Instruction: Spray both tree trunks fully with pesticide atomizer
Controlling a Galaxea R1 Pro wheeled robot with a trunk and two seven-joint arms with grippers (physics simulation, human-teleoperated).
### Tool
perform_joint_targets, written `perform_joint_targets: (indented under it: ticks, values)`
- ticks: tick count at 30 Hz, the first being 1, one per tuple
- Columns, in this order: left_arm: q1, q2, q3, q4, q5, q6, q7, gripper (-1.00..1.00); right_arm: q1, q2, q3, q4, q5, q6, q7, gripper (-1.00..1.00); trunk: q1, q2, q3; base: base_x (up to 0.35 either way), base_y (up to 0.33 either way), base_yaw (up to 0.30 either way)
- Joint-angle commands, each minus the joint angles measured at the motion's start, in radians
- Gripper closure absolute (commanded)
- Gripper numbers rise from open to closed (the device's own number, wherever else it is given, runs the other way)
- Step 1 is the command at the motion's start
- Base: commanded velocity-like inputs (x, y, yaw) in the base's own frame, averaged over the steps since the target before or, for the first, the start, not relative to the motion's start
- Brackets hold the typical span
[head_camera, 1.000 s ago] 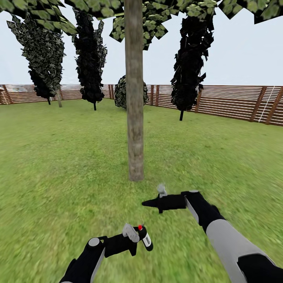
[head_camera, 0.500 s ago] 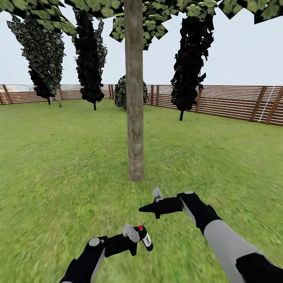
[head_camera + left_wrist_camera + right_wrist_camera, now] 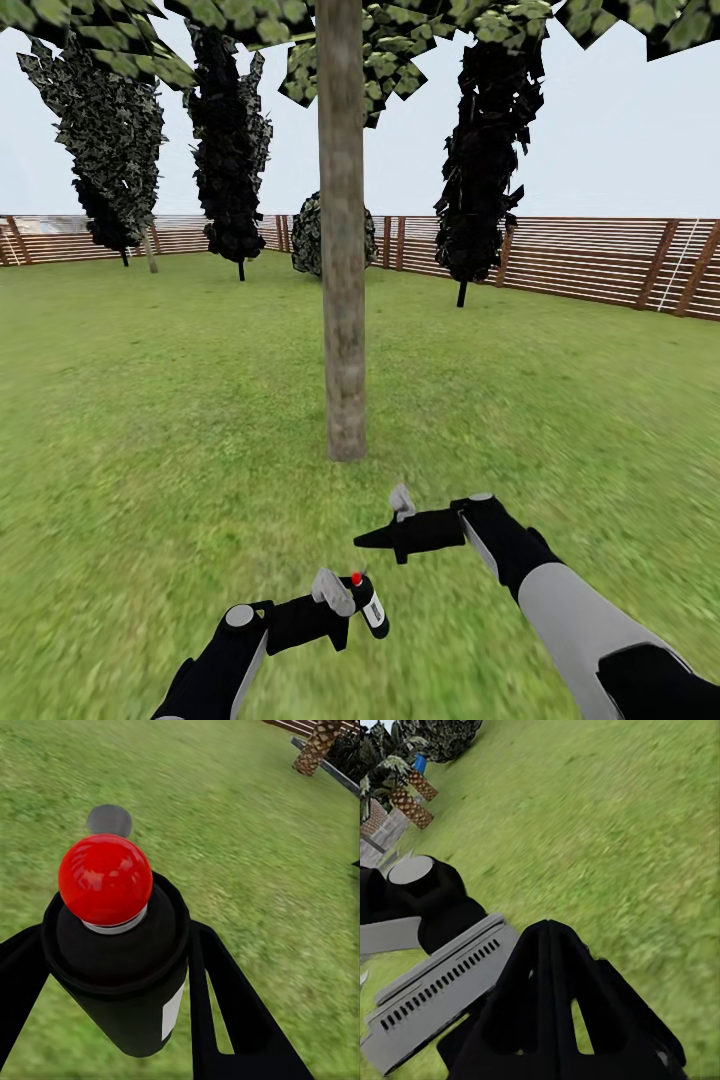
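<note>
A tree stands straight ahead in the head view, its bare grey-brown trunk rising from the lawn into blocky green leaves. The pesticide atomizer is a black can with a red cap and a white label. My left gripper is shut on it, low and short of the trunk. The wrist view shows a black finger on each side of the can. My right gripper hangs shut and empty, between the can and the trunk's base, its fingers meeting at a point.
Dark narrow conifers and a round bush stand far behind the trunk. A brown slat fence rings the lawn. Palm-like plants stand at the lawn's edge. My left arm crosses the right wrist view.
My right gripper has drifted slightly lower and closer to me. The left gripper, the can and the camera have stayed put.
</note>
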Motion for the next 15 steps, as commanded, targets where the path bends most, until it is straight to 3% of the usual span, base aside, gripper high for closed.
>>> perform_joint_targets:
  ticks: [1,15]
  values:
    - [-0.001,-0.002,0.007,-0.001,-0.010,-0.006,-0.006,1.00,-0.001,0.000,0.003,0.002,-0.005,0.010,0.002,1.00,0.000,-0.001,-0.002,0.000,0.000,0.000]
    - [-0.001,-0.002,0.007,-0.001,-0.010,-0.006,-0.005,1.00,-0.001,0.001,0.003,0.033,-0.005,0.008,0.000,1.00,0.000,-0.001,-0.002,0.000,0.000,0.000]
